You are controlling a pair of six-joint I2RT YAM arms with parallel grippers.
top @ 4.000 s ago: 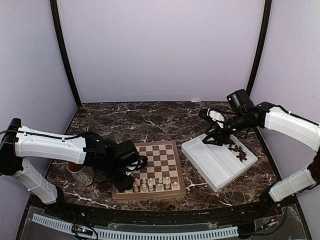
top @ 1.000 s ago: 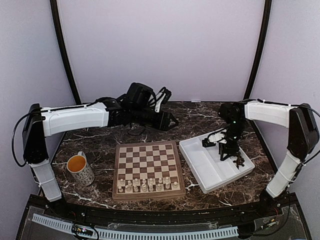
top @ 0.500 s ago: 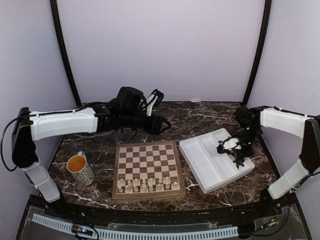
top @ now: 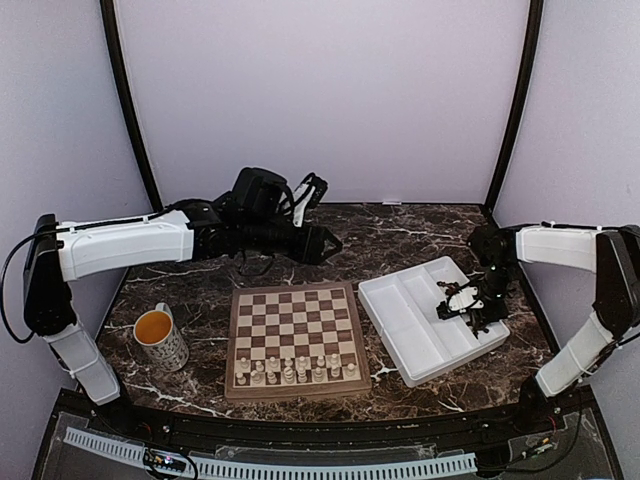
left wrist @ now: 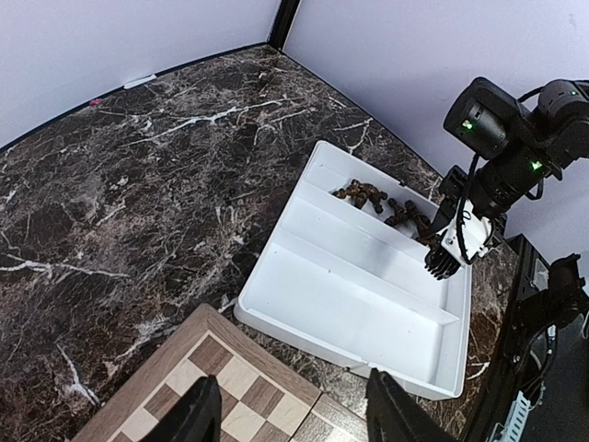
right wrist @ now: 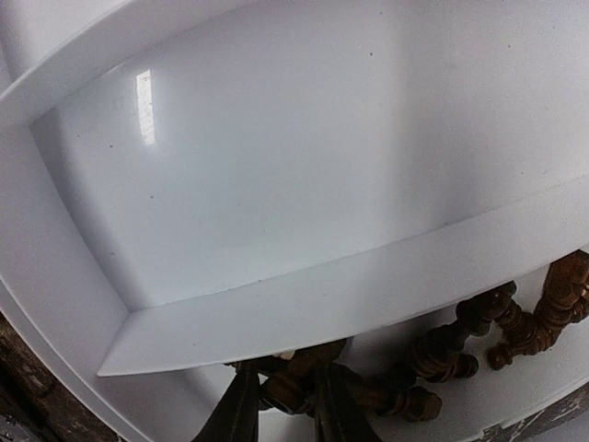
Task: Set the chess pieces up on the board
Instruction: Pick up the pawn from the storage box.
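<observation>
The left fingers (top: 318, 243) hang spread and empty above the tabletop (top: 400, 235), at 12 o'clock of the board (top: 293, 312) in the top view. Pale pieces (top: 295, 371) stand in two rows along the board's 6 o'clock edge. A mug (top: 160, 340) sits at its 9 o'clock and a white tray (top: 405, 320) at its 3 o'clock. The right fingers (top: 474, 316) dip into the tray's 3 o'clock compartment among the dark pieces (top: 486, 312).

The left wrist view shows the left fingers apart over a board corner, with the tray beyond.

In the right wrist view, the right fingers stand part open around one dark piece (right wrist: 293, 389) beside the divider (right wrist: 304, 308). More lie toward 3 o'clock.
</observation>
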